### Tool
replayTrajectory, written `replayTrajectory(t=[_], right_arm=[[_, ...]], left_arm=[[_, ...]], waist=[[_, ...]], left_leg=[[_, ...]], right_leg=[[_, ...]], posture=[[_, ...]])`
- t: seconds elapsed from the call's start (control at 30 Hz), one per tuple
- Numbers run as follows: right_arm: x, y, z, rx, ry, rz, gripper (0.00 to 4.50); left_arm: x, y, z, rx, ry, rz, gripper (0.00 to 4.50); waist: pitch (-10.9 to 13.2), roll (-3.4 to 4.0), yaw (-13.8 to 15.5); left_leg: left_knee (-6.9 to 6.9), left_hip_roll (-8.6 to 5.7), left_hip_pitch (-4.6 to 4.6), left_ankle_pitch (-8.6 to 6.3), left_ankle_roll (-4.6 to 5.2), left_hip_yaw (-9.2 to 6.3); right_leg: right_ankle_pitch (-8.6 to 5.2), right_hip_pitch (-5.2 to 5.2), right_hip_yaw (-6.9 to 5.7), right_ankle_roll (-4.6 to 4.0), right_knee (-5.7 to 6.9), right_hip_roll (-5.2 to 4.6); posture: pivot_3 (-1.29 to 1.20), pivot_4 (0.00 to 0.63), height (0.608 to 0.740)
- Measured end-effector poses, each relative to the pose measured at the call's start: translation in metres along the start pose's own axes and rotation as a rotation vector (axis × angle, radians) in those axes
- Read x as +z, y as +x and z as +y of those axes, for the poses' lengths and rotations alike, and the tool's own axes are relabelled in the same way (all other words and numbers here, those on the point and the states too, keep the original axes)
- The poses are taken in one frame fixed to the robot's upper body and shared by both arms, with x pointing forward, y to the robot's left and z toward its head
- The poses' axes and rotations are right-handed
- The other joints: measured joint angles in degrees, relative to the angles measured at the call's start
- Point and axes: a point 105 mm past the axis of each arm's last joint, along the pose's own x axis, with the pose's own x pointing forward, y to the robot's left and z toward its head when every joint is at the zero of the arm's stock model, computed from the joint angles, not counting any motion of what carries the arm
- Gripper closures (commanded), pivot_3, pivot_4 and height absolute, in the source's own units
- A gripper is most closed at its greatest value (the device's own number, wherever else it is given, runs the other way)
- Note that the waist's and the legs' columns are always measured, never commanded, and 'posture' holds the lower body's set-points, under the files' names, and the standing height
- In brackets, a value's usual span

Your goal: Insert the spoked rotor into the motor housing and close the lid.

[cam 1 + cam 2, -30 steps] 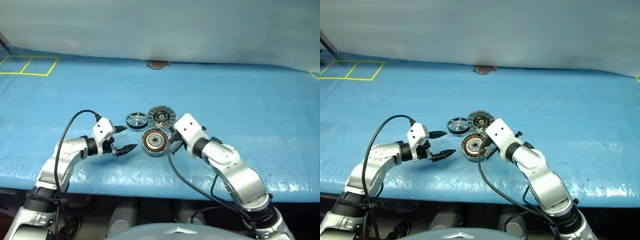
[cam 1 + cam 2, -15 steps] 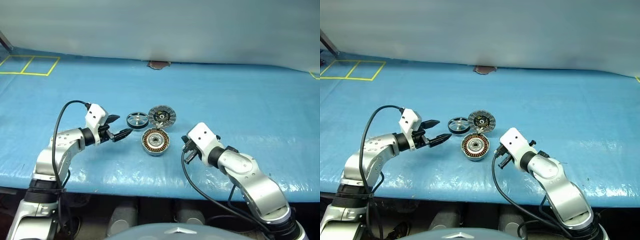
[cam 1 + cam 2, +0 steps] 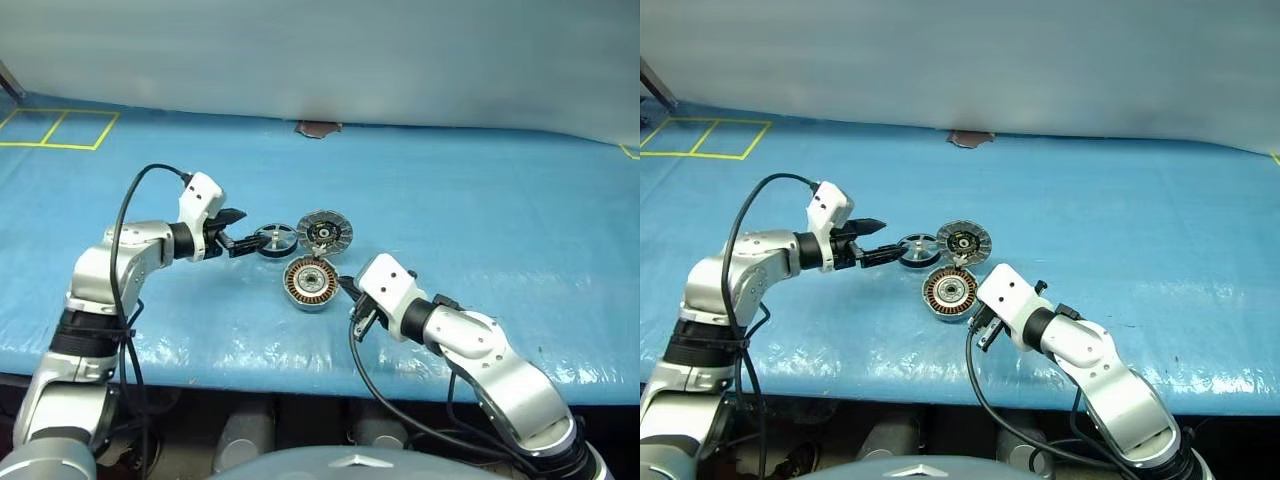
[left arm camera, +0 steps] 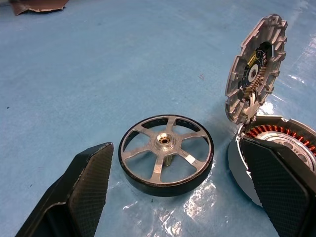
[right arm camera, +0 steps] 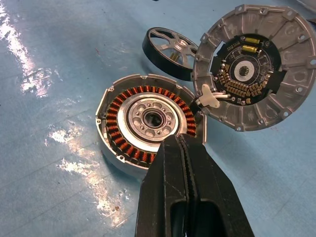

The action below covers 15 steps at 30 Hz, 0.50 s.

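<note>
The spoked rotor (image 4: 167, 155), a dark ring with silvery spokes, lies flat on the blue table just left of the lid (image 3: 324, 232). The lid stands tilted open, joined to the rim of the motor housing (image 3: 311, 284), its ribbed inner face showing. Coppery windings ring the housing's silver centre (image 5: 148, 121). My left gripper (image 3: 244, 234) is open, its fingertips (image 4: 84, 187) just short of the rotor, not touching it. Shut with nothing in it, my right gripper (image 5: 180, 140) points at the housing's near rim from the right.
The blue sheet covers the whole table (image 3: 480, 200), and its front edge runs close under both arms. Yellow tape lines (image 3: 60, 130) mark the back left. A small brown patch (image 3: 317, 128) sits at the back edge, under the grey backdrop.
My left gripper has risen and moved forward, up to the rotor, still open. My right gripper has drawn back from over the housing toward the table's front edge, still shut.
</note>
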Motion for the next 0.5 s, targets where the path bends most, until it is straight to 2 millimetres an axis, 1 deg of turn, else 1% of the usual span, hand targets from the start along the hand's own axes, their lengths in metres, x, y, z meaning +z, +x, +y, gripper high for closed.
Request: replayTrajectory(t=[0.1, 0.2, 0.3, 0.47, 0.5], right_arm=[[0.003, 0.001, 0.001, 0.005, -0.017, -0.014, 4.47], [0.006, 0.003, 0.003, 0.018, -0.029, -0.03, 4.47], [0.008, 0.005, 0.006, 0.029, -0.034, -0.035, 4.47], [0.012, 0.006, 0.008, 0.047, -0.036, -0.056, 4.47], [0.013, 0.007, 0.01, 0.059, -0.038, -0.063, 4.11]], left_arm=[[-0.001, 0.003, 0.002, -0.043, 0.1, 0.076, 0.0], [-0.007, 0.009, -0.001, -0.121, 0.171, 0.14, 0.0], [-0.01, 0.013, 0.003, -0.158, 0.201, 0.187, 0.0], [-0.004, 0.02, 0.013, -0.181, 0.214, 0.198, 0.0], [-0.002, 0.021, 0.014, -0.189, 0.22, 0.193, 0.0]], waist=[[0.04, -0.01, -0.04], [0.08, -0.02, 0.04], [0.14, -0.09, 0.02], [0.16, -0.12, -0.01], [0.16, -0.13, -0.02]], left_leg=[[-0.01, 0.0, 0.0, 0.0, 0.0, 0.02], [-0.01, -0.01, -0.03, 0.0, 0.0, 0.02], [0.0, 0.0, -0.06, 0.0, 0.0, 0.01], [0.02, -0.01, -0.1, 0.01, 0.01, -0.01], [0.02, -0.01, -0.1, 0.01, 0.02, -0.01]], right_leg=[[0.0, -0.02, 0.01, -0.01, 0.0, 0.0], [0.0, -0.03, 0.01, -0.01, -0.01, 0.0], [0.0, -0.06, 0.01, 0.0, 0.0, 0.01], [0.02, -0.06, 0.0, 0.03, 0.0, 0.02], [0.02, -0.06, 0.0, 0.04, 0.0, 0.02]], posture=[[0.0, 0.15, 0.74], [0.0, 0.15, 0.74], [0.0, 0.15, 0.74], [0.0, 0.15, 0.74], [0.0, 0.15, 0.74]])
